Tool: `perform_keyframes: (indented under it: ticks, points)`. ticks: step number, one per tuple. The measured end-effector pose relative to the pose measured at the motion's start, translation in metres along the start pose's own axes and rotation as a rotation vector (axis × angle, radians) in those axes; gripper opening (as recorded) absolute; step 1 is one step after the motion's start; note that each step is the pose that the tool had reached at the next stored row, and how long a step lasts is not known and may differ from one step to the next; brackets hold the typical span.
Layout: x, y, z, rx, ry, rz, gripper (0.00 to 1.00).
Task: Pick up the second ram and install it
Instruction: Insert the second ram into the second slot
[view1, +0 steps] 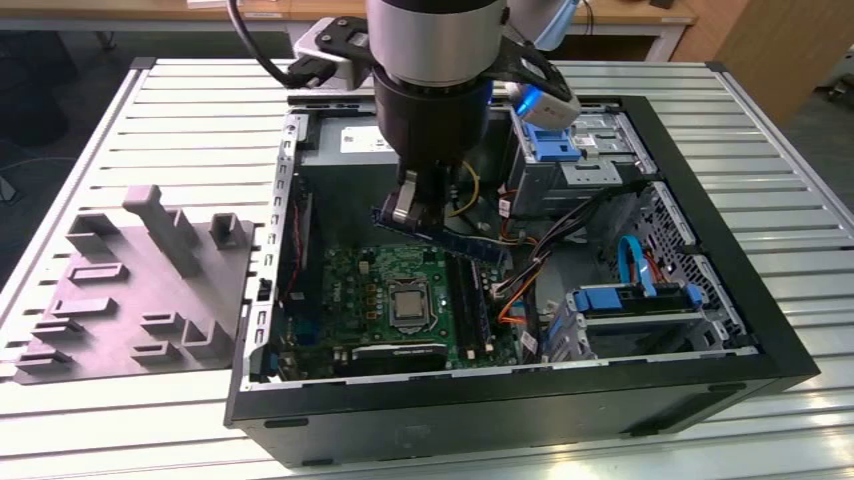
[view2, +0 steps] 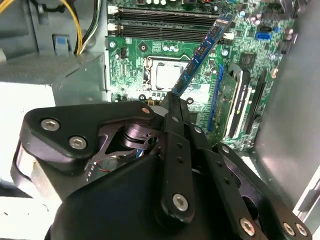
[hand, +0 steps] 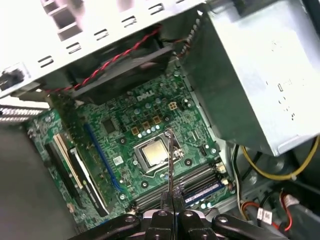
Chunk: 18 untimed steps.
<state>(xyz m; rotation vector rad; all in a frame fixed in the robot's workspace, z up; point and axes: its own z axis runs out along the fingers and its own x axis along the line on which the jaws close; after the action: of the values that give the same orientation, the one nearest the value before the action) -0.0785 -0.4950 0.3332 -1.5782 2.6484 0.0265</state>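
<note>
- Gripper (view2: 175, 100) is clenched on the second ram (view2: 202, 52). Its fingers pinch it near the middle, so the stick juts out on both sides of the fingertips.
- In the exterior view the second ram (view1: 447, 238) hangs tilted just under the gripper (view1: 407, 212). It is inside the open PC case (view1: 507, 405), above the motherboard (view1: 360, 290) and touching nothing there.
- Likely reason for the middle grip: most of the contact edge stays free of the fingers, ready to meet a slot.
- In the first wrist view the stick (hand: 171, 165) shows edge-on as a thin line rising from the gripper (hand: 172, 212).
- The memory slots (view2: 150, 22) lie beneath the stick, across the board. The stick is not lined up with them; it crosses them at an angle.
- One slot seems to carry a stick already (hand: 204, 191), judging by its bluish face; cannot be sure.
- The processor socket (view2: 167, 75) sits straight beneath the held stick.
- To one side of the gripper stands the grey power supply box (hand: 260, 75), with yellow cables (hand: 260, 172) looping near the slots. These are the nearest snag.
- To the other side lie the long expansion slots, one of them blue (hand: 102, 155).
- A fan with red-and-black leads (hand: 125, 55) sits at the far end of the board, well apart.
- The grey moulded tray (view1: 134, 290) lies outside the case on the slatted table (view1: 747, 100), well away from the gripper.
</note>
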Motion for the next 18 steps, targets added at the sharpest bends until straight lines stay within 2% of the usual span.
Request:
perform_keyframes:
  ticks: [9,18]
  points:
    - [0.0000,0.0000,0.0002,0.0094,0.0024,0.159,0.11]
    - [-0.0001,0.0001,0.0002,0.0163,0.0043,0.275,0.11]
